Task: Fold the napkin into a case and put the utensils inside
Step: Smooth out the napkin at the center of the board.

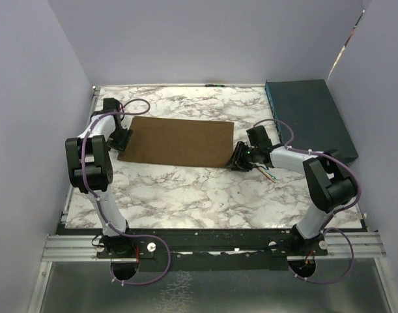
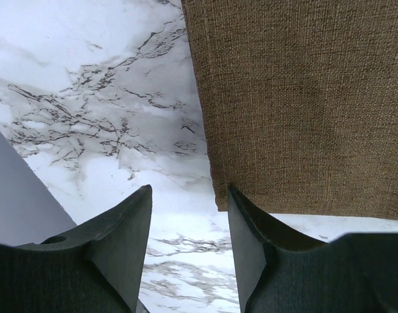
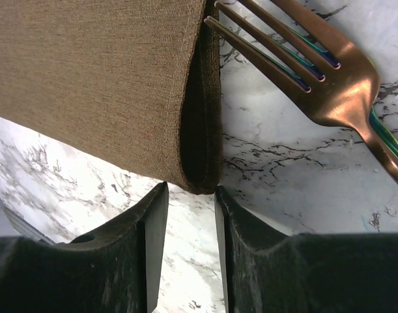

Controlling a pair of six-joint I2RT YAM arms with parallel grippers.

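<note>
The brown napkin (image 1: 179, 140) lies flat on the marble, doubled over into a broad rectangle; no narrow case shows. At its left edge my left gripper (image 1: 124, 138) is open, and the wrist view shows the cloth's near corner (image 2: 218, 199) beside the right fingertip (image 2: 241, 202) with bare marble between the fingers. My right gripper (image 1: 236, 160) is at the right near corner, open with a narrow gap. The napkin's folded corner (image 3: 199, 179) sits just ahead of its fingertips, unpinched. The copper fork (image 3: 329, 78) lies right of the napkin, tines towards it, and is partly under the right arm in the top view (image 1: 270, 173).
A dark teal flat box (image 1: 306, 117) sits at the table's back right, behind the right arm. Pale walls enclose the table on the left, back and right. The marble top (image 1: 185, 189) ends at the metal rail holding the arm bases.
</note>
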